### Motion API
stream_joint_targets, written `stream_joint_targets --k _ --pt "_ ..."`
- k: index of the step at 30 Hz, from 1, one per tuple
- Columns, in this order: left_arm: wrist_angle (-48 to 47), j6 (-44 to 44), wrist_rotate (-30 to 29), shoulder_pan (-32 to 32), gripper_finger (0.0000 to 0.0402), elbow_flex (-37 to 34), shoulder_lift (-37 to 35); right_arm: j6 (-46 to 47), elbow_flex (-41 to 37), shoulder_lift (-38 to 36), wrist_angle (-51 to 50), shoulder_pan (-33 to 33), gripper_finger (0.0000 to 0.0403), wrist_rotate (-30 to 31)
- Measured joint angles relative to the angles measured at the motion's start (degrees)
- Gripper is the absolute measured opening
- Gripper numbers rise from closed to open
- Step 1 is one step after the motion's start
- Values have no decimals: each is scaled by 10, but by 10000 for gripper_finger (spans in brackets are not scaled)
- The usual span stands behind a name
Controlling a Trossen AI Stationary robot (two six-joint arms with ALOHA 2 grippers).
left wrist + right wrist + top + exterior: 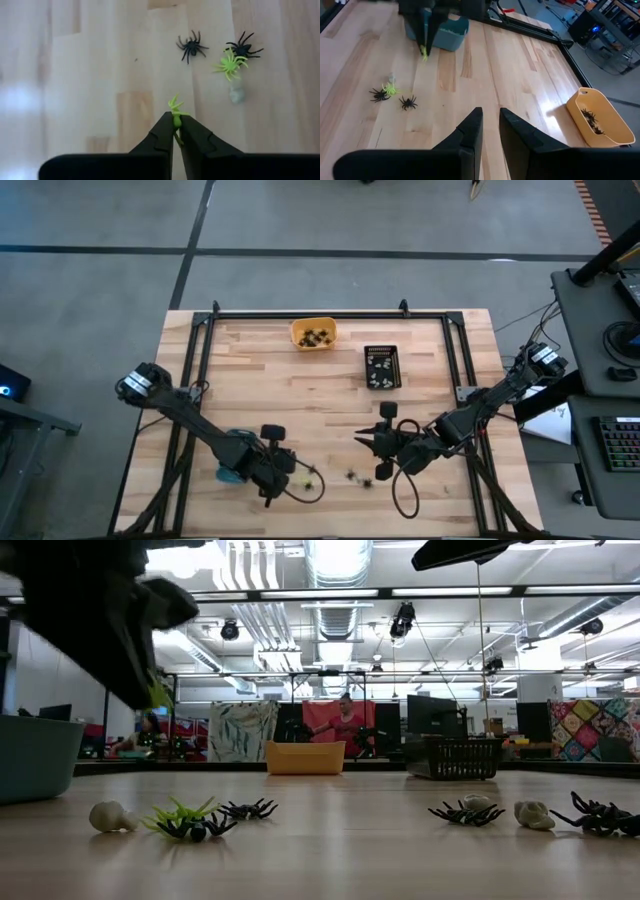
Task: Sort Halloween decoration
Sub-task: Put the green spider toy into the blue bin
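Note:
My left gripper is shut on a lime-green spider trinket, raised above the table beside the blue tray. Below it lie two black spiders, a lime-green spider and a whitish piece. The low view shows this cluster at left, and more black spiders and a whitish piece at right. My right gripper is open, hovering over bare wood near the table's middle, touching nothing. My left gripper pinches the lime-green spider by its body between the two fingertips, coming from above and pointing down. The legs stick out past the tips. The trinket is lifted clear of the table and hangs at the fingers' free ends.
An orange tray holding dark trinkets stands near the far edge; a black mesh tray with whitish pieces stands to its right. The blue tray sits at the near left, partly under my left arm. A person stands far behind the table.

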Motion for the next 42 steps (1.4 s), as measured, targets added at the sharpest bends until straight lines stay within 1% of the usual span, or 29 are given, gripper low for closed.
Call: stream_joint_targets --k 2,6,10,15,22,26,28,32,42 --pt "-54 -28 3 -2 1 22 -10 2 0 0 0 0 57 0" --pt "-194 -95 5 -15 1 77 -15 1 0 0 0 0 57 0" --pt "-299 -143 50 -31 1 112 -17 2 0 0 0 0 57 0" --pt "-374 -206 103 -37 1 107 -26 4 -2 0 0 0 57 0" --pt "-364 -312 242 -37 1 33 -32 4 -5 0 0 0 57 0" --pt "-326 -327 280 -39 1 -12 -32 4 -5 0 1 0 57 0" --pt "-308 -327 286 -39 1 -26 -32 4 -5 0 3 0 57 0" --pt "-304 -331 284 -39 5 -38 -32 4 -5 0 5 0 57 0" --pt "-304 -338 258 -39 39 -40 -32 4 -5 0 9 -2 57 0"
